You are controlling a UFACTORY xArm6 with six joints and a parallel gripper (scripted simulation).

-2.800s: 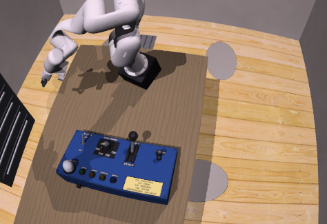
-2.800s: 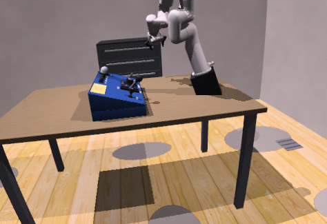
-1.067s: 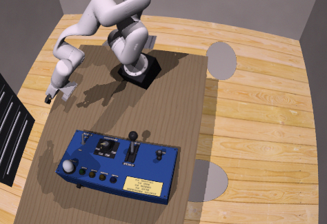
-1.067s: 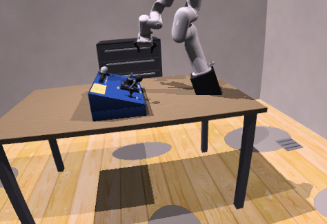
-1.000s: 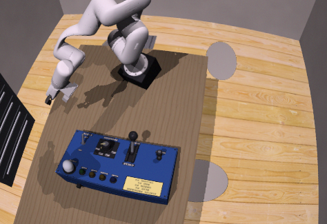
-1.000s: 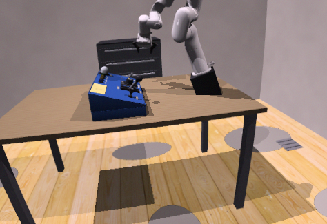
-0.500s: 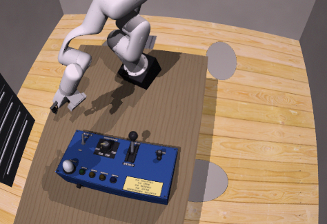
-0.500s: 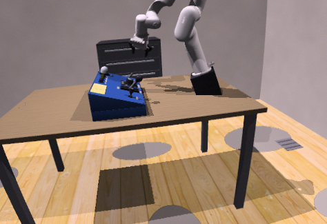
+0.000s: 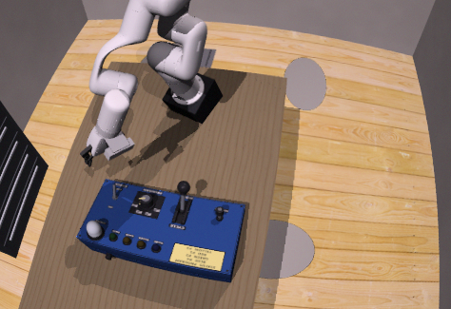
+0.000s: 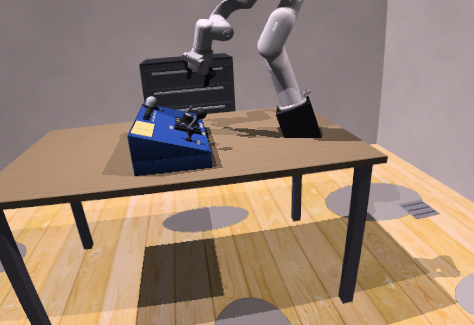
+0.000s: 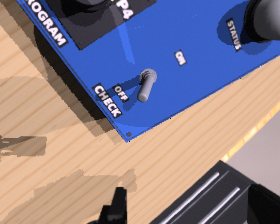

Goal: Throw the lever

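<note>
The blue console (image 9: 209, 237) (image 10: 165, 156) (image 11: 191, 30) lies on the brown table (image 9: 238, 137). Its tall lever with a black ball (image 9: 183, 187) (image 10: 189, 117) stands in a slot near the console's middle; I cannot read the slot labels. My gripper (image 9: 87, 157) (image 10: 200, 74) (image 11: 188, 206) is open and empty. It hangs above the table just behind the console's back left corner. In the wrist view the small grey CHECK toggle (image 11: 147, 85) (image 9: 115, 191) leans toward OFF, and my fingertips show only at the bottom edge.
The console also carries a PROGRAM rotary knob (image 9: 145, 201), a pale STATUS ball knob (image 9: 94, 229) (image 11: 271, 20), a row of buttons (image 9: 134, 241), a small stick (image 9: 219, 212) and a yellow label (image 9: 197, 257). A black cabinet (image 9: 14, 194) (image 10: 185, 84) (image 11: 216, 200) stands beyond the table's edge.
</note>
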